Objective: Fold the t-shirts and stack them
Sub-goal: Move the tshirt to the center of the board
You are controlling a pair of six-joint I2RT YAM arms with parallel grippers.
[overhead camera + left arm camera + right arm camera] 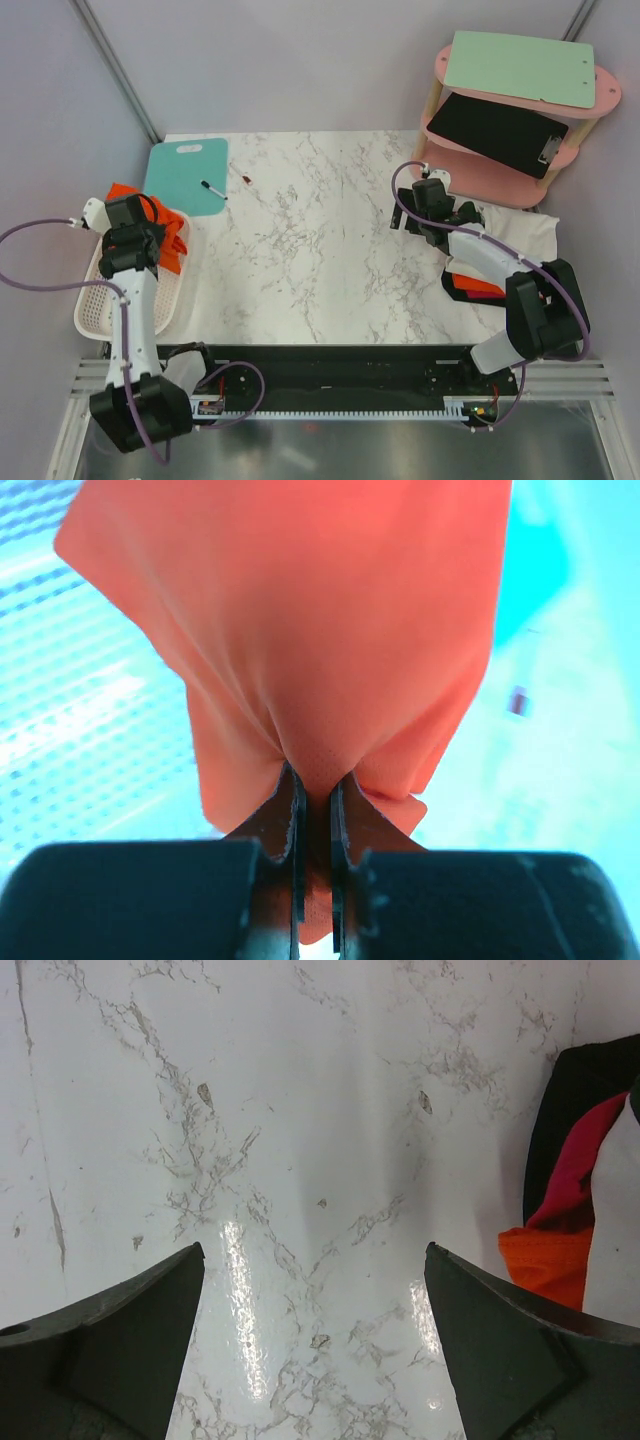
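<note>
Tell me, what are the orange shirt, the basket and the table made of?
The orange shirt looks like soft matte cloth: it bunches into folds where the left claw pinches it. The basket seems white plastic, a lattice of holes. The table looks like glossy marble or marble print; light glares off its grey veins.

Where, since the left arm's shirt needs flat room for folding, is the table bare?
The marble middle is bare, from the teal board and marker across to the open right gripper, and forward to the near edge. Crowded: the left edge with the basket, the right edge with the pink shelf and white cloth.
</note>
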